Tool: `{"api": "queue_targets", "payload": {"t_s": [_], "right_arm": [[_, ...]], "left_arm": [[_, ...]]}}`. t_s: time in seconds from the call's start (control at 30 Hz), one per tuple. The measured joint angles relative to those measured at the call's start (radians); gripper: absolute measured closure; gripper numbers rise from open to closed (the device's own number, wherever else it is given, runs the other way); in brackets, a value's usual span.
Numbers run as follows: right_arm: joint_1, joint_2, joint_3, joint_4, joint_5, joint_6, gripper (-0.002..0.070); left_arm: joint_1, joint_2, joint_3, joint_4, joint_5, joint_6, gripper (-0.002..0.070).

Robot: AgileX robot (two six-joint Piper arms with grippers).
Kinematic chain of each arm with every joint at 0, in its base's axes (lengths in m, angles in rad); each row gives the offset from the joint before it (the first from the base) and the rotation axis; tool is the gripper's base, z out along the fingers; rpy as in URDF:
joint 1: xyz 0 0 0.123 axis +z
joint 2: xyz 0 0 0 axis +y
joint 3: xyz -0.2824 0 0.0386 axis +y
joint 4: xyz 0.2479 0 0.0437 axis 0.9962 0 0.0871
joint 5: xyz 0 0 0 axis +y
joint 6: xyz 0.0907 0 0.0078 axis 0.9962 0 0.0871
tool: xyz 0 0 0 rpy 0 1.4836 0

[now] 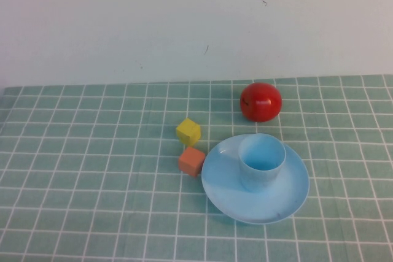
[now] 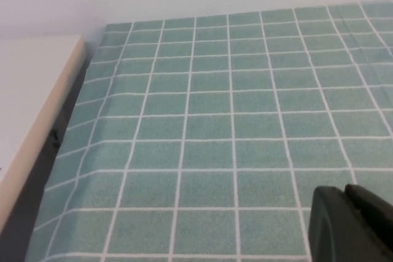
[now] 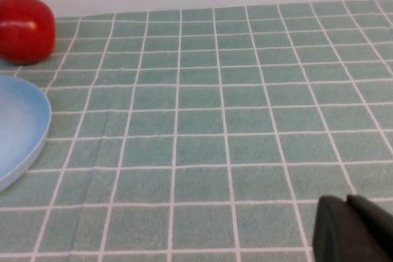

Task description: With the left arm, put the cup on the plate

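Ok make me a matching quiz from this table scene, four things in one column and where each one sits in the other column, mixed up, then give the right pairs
Things:
1. cup
2. red apple
3. yellow cube
4. orange cube

Places:
A. on the cloth just left of the plate's rim
B. standing upright on the plate
C. beyond the plate, nearest the wall
D. just behind the orange cube, toward the wall

Pairs: 1-B, 2-C, 3-D, 4-A
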Motion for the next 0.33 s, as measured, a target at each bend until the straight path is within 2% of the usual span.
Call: {"api": "queue_targets", "payload": {"t_s": [0.33], "right_arm": [[0.0, 0.0, 0.0, 0.0, 0.0, 0.0, 0.0678]], "left_arm": [[0.0, 0.0, 0.0, 0.0, -0.012, -0.065, 0.0676]]}}
